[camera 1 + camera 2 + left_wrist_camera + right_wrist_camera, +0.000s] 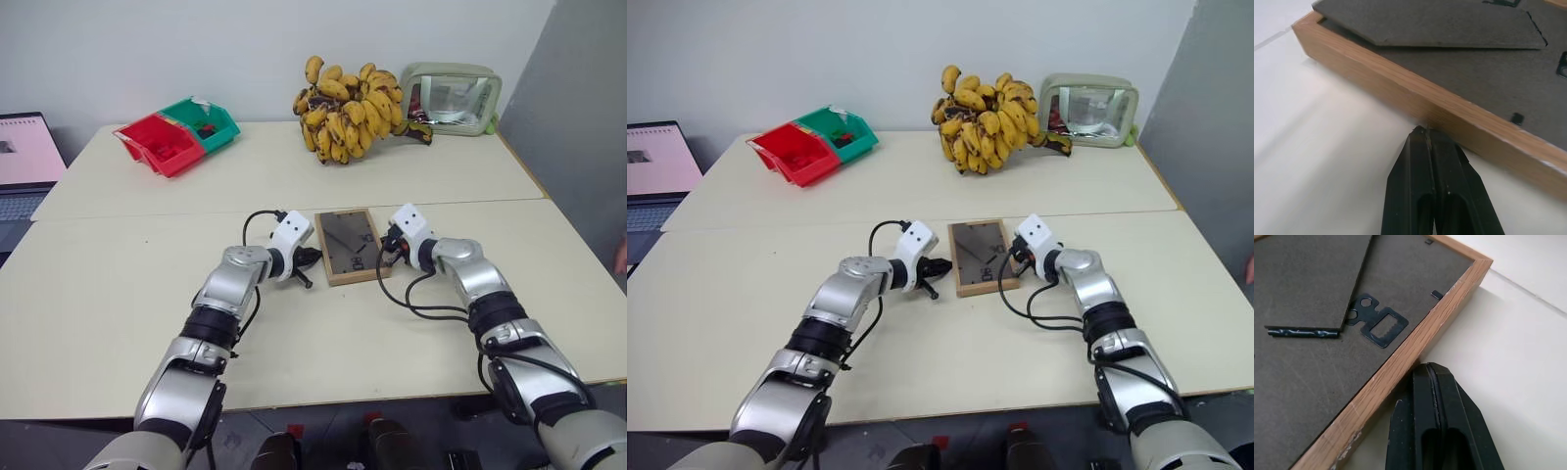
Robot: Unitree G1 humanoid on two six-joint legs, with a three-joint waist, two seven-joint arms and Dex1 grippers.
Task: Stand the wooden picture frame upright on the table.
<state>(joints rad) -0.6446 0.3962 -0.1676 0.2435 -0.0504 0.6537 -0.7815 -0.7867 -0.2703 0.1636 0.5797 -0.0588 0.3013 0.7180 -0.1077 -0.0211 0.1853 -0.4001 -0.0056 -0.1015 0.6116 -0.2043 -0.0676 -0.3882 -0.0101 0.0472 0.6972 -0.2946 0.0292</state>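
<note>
The wooden picture frame (349, 245) lies back-up: rigid, light, probably glass-fronted. Left gripper (1426, 131) and right gripper (1430, 369), fingers pressed together empty, flank its long edges, the likely hold.

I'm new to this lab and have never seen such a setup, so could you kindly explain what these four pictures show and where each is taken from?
It is a two-armed humanoid robot. The two wide pictures come from cameras in its head, looking down over its arms; the two close-ups come from cameras on each wrist.

On the table a wooden picture frame lies flat, dark back panel up. The left gripper and right gripper are both shut, one at each long side of the frame, tips against its wooden edge. The frame is held between the two grippers.

Farther back sit a bunch of bananas, a red bin and green bin, and a clear pouch. A laptop stands at the left.
</note>
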